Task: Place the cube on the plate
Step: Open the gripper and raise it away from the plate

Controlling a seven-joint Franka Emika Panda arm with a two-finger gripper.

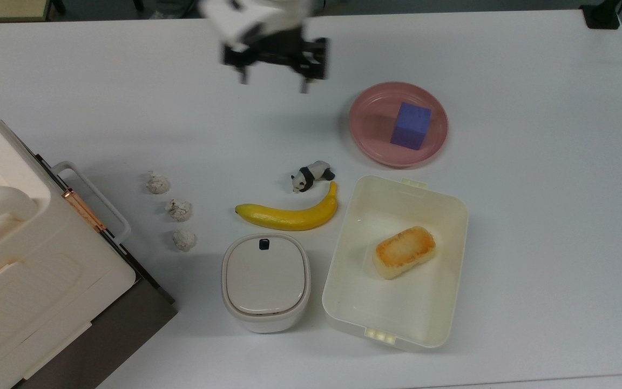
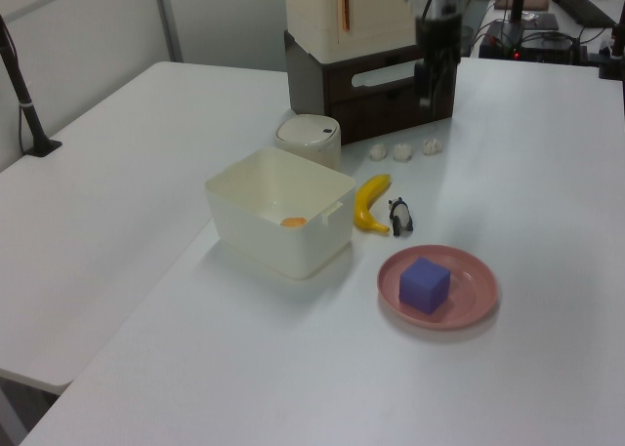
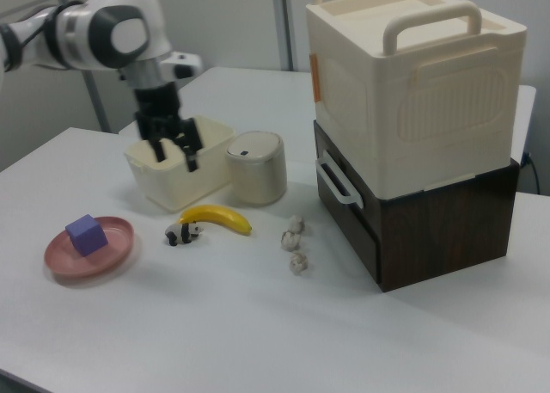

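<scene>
White worktop (image 1: pixel 532 216): cube (image 1: pixel 411 126) sits on plate (image 1: pixel 367 146).
Pincer (image 1: pixel 274 70) spread open, empty; best retreat high, clear of plate.

1. A white table (image 1: pixel 532 216) carries everything.
2. Directly on it — a pink plate (image 1: pixel 367 116), a cream tray (image 1: pixel 343 259), a banana (image 1: pixel 289 216), a panda figurine (image 1: pixel 311 175).
3. Also a lidded white container (image 1: pixel 265 281), three crumpled white lumps (image 1: pixel 178 210) and a cream-and-dark box stack (image 3: pixel 412 126) — at the top view's left.
</scene>
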